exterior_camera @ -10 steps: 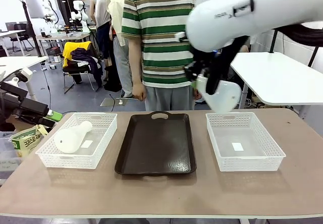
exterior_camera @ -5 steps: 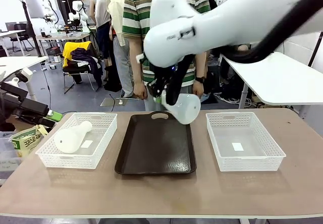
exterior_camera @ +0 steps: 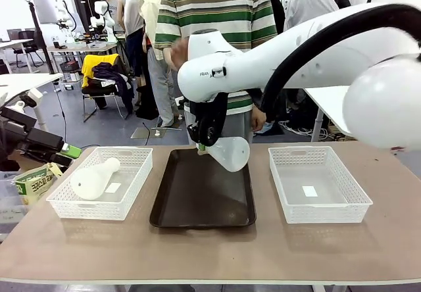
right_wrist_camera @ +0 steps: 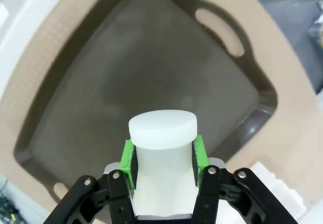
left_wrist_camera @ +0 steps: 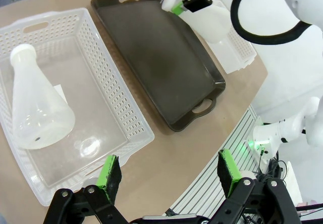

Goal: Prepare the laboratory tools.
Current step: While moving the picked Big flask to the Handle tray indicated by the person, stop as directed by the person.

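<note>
My right gripper [exterior_camera: 202, 148] is shut on the neck of a milky-white conical flask [exterior_camera: 230, 154], which hangs tilted above the far end of the dark brown tray [exterior_camera: 204, 200]. In the right wrist view the green pads [right_wrist_camera: 129, 162] clamp the flask's neck [right_wrist_camera: 162, 128] over the tray [right_wrist_camera: 111, 82]. A second flask [exterior_camera: 94, 179] lies on its side in the left white lattice basket [exterior_camera: 131, 193]. My left gripper [left_wrist_camera: 169, 173] hovers open above the near corner of that basket [left_wrist_camera: 126, 118], with that flask [left_wrist_camera: 35, 118] lying below and ahead.
A white lattice basket [exterior_camera: 318, 206] holding only a small label stands at the right of the tray. A person in a striped shirt [exterior_camera: 210, 42] stands at the far edge. A green-and-white carton [exterior_camera: 33, 180] sits at the left table edge.
My right arm has carried the flask leftward from above the right basket to over the tray's far end, and lower. The left arm has not moved.
</note>
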### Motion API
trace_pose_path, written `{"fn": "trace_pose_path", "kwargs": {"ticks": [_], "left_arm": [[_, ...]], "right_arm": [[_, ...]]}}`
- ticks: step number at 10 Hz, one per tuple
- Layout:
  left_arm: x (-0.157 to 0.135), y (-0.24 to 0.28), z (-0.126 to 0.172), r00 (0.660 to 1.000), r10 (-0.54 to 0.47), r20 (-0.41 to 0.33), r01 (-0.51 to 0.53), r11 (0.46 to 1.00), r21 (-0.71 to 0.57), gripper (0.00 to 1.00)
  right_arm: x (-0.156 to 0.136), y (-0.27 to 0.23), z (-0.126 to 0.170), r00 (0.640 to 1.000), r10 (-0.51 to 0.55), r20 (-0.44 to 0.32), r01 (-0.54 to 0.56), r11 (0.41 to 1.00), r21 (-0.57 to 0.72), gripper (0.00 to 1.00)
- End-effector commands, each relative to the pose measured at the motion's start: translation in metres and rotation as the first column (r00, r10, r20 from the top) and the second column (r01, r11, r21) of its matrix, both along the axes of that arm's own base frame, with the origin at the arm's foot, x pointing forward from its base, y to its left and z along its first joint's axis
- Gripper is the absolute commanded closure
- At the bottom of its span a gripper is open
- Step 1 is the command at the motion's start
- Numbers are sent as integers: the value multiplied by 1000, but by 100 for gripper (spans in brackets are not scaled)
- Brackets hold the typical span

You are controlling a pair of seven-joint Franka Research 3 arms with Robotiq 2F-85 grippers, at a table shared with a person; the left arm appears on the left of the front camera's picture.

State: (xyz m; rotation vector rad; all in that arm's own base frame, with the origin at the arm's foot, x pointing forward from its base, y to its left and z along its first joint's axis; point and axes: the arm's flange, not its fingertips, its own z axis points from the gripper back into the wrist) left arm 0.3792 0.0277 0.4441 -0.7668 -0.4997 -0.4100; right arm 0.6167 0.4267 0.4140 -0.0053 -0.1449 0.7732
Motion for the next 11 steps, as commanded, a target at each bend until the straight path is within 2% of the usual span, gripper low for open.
{"fn": "trace_pose_path", "kwargs": {"ticks": [1,4,5,11], "left_arm": [[1,2,-1,1000,-6,20,6,1000,-20,0],[1,2,-1,1000,-6,20,6,1000,-20,0],[1,2,-1,1000,-6,20,6,1000,-20,0],[1,2,-1,1000,-6,20,6,1000,-20,0]], "right_arm": [[19,5,-2,1000,-4,-24,4,1000,13,100],[18,-4,6,999,-29,-31,30,999,29,100],[14,-4,-10,1000,-19,-6,19,1000,12,100],[14,-4,-10,1000,-19,-6,19,1000,12,100]]}}
